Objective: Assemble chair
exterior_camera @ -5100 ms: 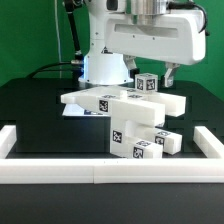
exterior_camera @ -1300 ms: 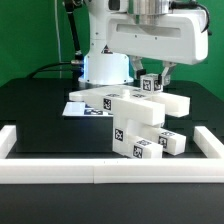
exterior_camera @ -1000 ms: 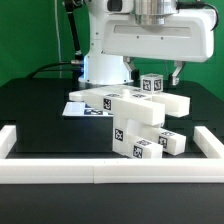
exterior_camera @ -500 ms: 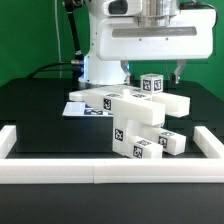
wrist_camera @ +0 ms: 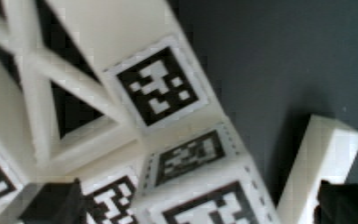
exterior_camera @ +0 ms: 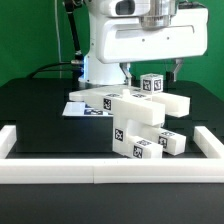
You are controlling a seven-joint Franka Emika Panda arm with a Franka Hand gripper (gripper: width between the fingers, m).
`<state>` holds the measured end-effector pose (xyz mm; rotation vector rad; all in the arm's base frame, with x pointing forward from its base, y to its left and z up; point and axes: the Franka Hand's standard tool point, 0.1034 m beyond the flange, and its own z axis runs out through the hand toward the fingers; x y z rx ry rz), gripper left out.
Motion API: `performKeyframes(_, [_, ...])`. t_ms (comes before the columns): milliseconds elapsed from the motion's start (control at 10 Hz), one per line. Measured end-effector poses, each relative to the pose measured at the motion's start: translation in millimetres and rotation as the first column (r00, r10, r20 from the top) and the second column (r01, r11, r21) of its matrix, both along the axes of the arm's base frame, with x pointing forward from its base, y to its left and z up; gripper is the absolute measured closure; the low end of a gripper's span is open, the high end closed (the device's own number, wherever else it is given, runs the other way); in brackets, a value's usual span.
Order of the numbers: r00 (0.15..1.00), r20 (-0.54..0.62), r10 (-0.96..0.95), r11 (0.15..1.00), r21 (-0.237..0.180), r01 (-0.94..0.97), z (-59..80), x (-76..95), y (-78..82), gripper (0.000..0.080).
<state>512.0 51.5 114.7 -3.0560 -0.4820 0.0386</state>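
The chair (exterior_camera: 131, 116) is a cluster of chunky white tagged pieces in the middle of the black table: a long flat slab, blocks under it and a small piece (exterior_camera: 168, 143) at its front right. A small tagged cube (exterior_camera: 150, 85) stands on top at the back. My gripper (exterior_camera: 153, 71) hangs just above the cube, open and empty, one dark finger on each side of it. In the wrist view the tagged white pieces (wrist_camera: 149, 95) fill the picture below the gripper (wrist_camera: 202, 207), whose dark fingertips (wrist_camera: 55, 200) sit far apart.
Long white border rails run along the front (exterior_camera: 110, 171), the exterior view's left (exterior_camera: 9, 141) and right (exterior_camera: 212, 143). The marker board (exterior_camera: 78, 110) lies flat behind the chair's left end. The robot base (exterior_camera: 104, 68) stands at the back. A white bar (wrist_camera: 329, 160) shows in the wrist view.
The fingers have stayed open above the small cube, and the hand has risen slightly. Since five seconds ago the top slab has shifted a little toward the exterior view's right.
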Motion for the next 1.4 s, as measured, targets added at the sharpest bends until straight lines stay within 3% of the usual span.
performKeyframes(300, [0.999,0.002,0.038,0.999,0.001,-0.038,0.0,0.0,-0.2,0.0181])
performKeyframes(400, [0.999,0.001,0.034,0.999,0.001,-0.034,0.0,0.0,-0.2,0.0360])
performKeyframes(500, [1.000,0.001,0.019,1.000,0.000,-0.019,0.0,0.0,-0.2,0.0360])
performKeyframes(600, [1.000,0.000,0.004,1.000,0.000,-0.004,-0.1,-0.1,-0.2,0.0514])
performKeyframes(1000, [0.966,-0.011,-0.258,0.966,-0.010,0.258,-0.3,-0.2,0.0,0.0513])
performKeyframes(1400, [0.857,-0.019,-0.515,0.857,-0.022,0.515,-0.4,-0.2,0.7,0.0512])
